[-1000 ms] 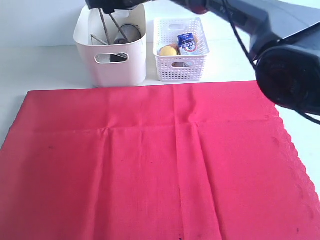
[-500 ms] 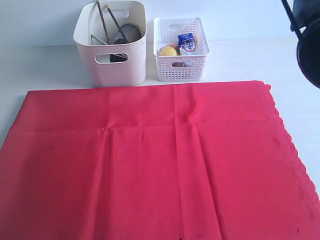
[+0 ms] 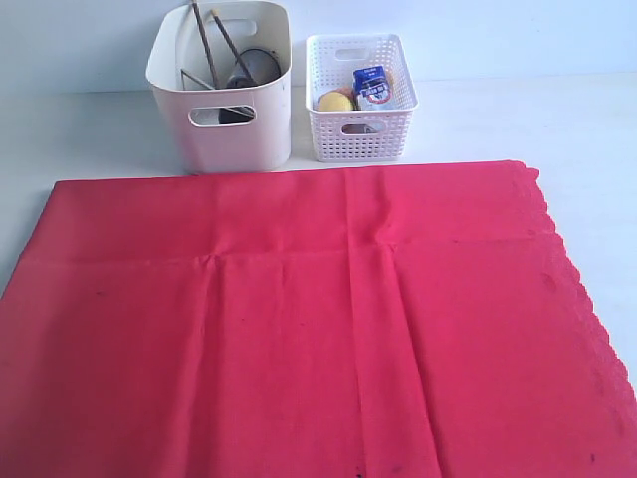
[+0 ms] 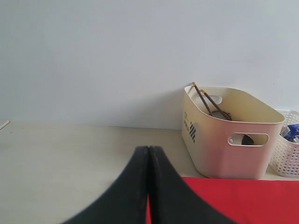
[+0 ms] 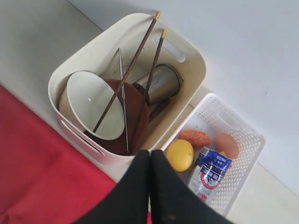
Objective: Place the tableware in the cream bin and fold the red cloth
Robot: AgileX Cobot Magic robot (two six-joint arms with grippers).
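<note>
The red cloth (image 3: pixel 299 319) lies spread flat across the table, its scalloped edge on the right. Behind it stands the cream bin (image 3: pixel 224 134). In the right wrist view the bin (image 5: pixel 192 56) holds the pale bowl (image 5: pixel 91 102), brown plate (image 5: pixel 135 112), steel cup (image 5: pixel 163 81), silver knife (image 5: pixel 122 93) and gold-tipped chopsticks (image 5: pixel 135 60). My right gripper (image 5: pixel 150 151) hangs shut and empty above the gap between bin and basket. The left gripper (image 4: pixel 148 148) is shut and empty, well above the table, short of the bin (image 4: pixel 224 140). Neither gripper shows in the exterior view.
A white lattice basket (image 3: pixel 360 139) stands right of the bin. It holds a lemon (image 5: pixel 180 155), a milk carton (image 5: pixel 210 170), a sausage (image 5: pixel 195 137) and an egg (image 5: pixel 226 144). A pale wall runs behind both containers.
The right arm, which reached over the bin a second ago, has pulled away to the upper right and left the exterior view. The chopsticks now lean in the bin.
</note>
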